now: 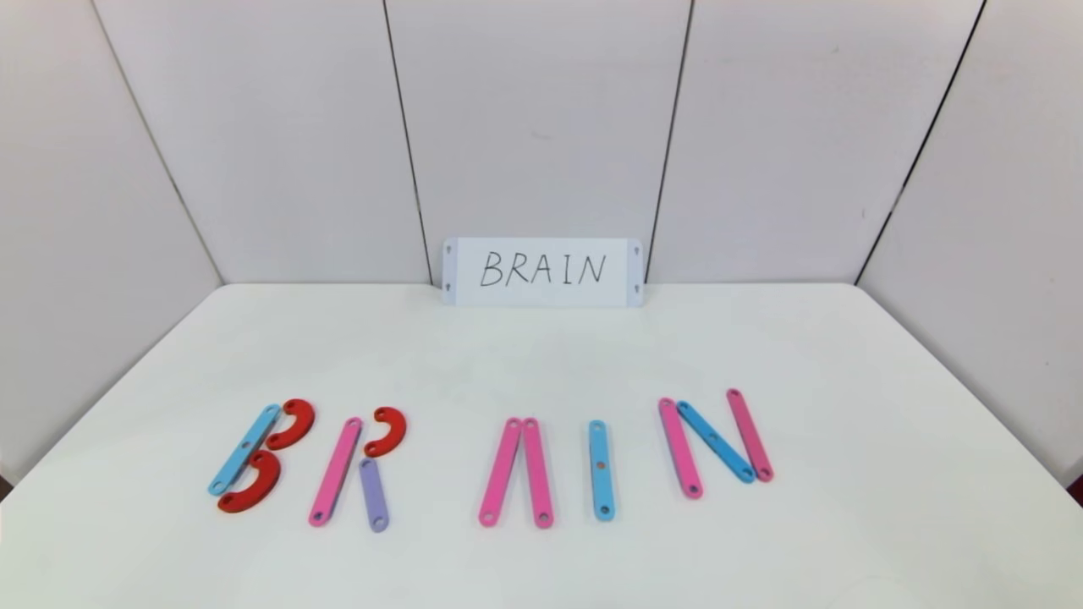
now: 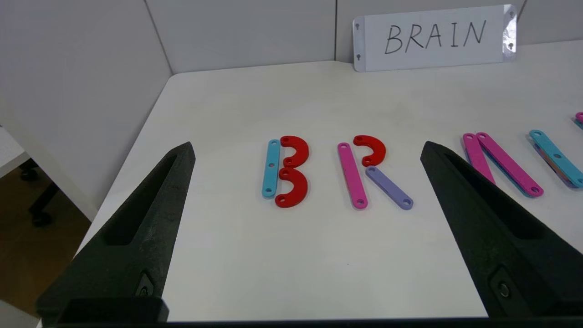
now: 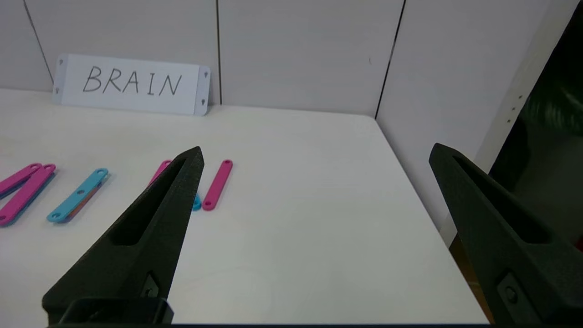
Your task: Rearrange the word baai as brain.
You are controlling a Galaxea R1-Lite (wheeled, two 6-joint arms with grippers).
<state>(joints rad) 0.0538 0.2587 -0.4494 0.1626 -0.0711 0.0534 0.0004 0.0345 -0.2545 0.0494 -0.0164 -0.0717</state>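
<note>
Flat plastic pieces lie in a row on the white table (image 1: 541, 355) and read as brain; nothing here reads baai. The B (image 1: 244, 449) is a blue strip with two red curves. The R (image 1: 335, 471) has a pink strip, a red curve and a purple strip. Two leaning pink strips form the A (image 1: 501, 471), without a crossbar. One blue strip is the I (image 1: 600, 469), and the N (image 1: 715, 441) is pink, blue, pink. My left gripper (image 2: 306, 146) hangs open and empty, nearer the table's front than the B (image 2: 287, 171) and R (image 2: 353, 175). My right gripper (image 3: 315, 148) is open and empty over bare table, right of the N (image 3: 217, 184).
A white card (image 1: 542, 271) with BRAIN handwritten in black leans on the back wall. Grey panels close in the table at the back and sides. Neither arm shows in the head view. The table's left edge (image 2: 132, 150) and right edge (image 3: 410, 182) mostly meet the side panels.
</note>
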